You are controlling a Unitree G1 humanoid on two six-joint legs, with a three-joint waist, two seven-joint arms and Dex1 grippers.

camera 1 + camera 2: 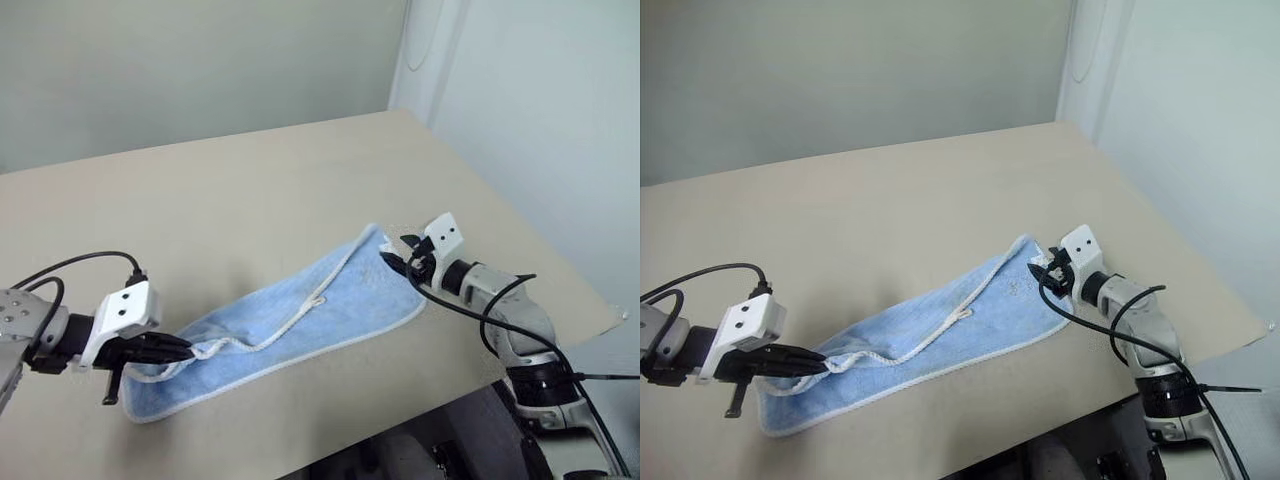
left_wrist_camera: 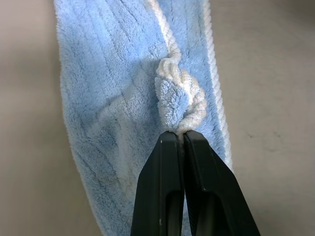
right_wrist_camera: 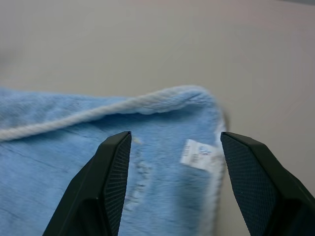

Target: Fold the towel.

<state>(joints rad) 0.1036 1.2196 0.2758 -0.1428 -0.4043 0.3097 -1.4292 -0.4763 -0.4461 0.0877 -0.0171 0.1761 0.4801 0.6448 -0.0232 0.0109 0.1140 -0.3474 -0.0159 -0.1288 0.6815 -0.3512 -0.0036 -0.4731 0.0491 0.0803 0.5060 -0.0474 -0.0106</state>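
At the left, the left claw (image 1: 185,349) is pressed together on a bunched corner of the towel (image 1: 300,320), pinching the white-corded edge where it twists into a small knot-like wad. From there the light blue towel runs diagonally across the near part of the beige counter (image 1: 250,190), loosely doubled lengthwise, its white border (image 1: 930,340) snaking along the top layer and tracing the near edge, which lies close to the counter's front edge. Behind the towel the counter stretches wide and bare to the wall. At the towel's right end a small white tag (image 3: 196,154) sits just inside the corner; its print is too faint to read. The right claw (image 3: 174,167) hangs spread over that corner, fingers either side of the tag, not closed on it.
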